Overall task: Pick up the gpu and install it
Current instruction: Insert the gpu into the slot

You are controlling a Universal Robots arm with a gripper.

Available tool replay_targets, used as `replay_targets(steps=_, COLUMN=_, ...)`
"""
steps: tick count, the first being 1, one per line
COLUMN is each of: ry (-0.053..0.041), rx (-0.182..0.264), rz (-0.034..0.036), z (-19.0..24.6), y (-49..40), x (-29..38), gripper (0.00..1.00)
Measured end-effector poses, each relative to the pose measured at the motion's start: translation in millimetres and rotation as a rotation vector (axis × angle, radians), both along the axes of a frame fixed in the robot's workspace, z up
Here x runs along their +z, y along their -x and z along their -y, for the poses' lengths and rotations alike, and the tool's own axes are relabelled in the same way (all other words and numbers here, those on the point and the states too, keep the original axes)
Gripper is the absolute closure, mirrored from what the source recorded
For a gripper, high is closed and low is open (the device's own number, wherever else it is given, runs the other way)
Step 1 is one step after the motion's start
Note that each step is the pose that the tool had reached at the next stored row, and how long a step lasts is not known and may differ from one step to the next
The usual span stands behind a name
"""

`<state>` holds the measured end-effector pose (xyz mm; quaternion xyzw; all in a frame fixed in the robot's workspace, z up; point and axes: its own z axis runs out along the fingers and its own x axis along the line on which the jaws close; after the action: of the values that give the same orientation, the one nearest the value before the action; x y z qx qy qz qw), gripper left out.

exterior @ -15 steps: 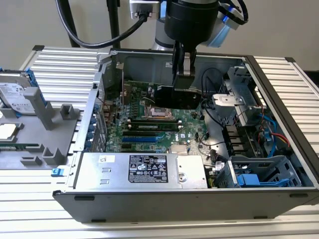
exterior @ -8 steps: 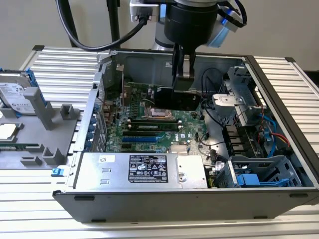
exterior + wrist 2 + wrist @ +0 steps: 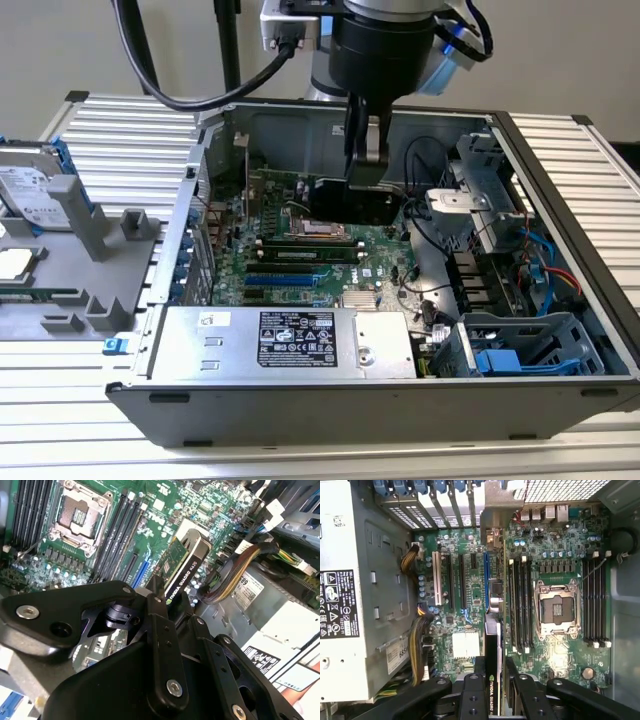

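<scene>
Black claw clamped on thin green-and-black gpu card over green motherboard; if misaligned w/ long blue slot, contacts could jam.

The gpu hangs above the motherboard inside the case (a hard drive lies outside, exterior view's left).

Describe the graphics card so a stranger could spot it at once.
Look inside the open computer case, over the green motherboard. The gripper above it is clamped on the gpu: a thin card held on edge, black cooler on one face, green circuit board on the other, unlike the silver hard drive outside the case.
</scene>
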<state>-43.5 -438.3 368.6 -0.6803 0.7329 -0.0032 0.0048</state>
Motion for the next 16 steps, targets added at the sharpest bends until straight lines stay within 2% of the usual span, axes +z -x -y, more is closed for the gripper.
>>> replay_targets(steps=7, ry=-0.0001, rx=0.000, rz=0.0059, z=0.0, y=-0.1, x=-4.5, gripper=1.00)
replay_targets(steps=16, ry=0.0015, rx=0.000, rz=0.0060, z=-0.3, y=0.0, x=-10.6, gripper=1.00)
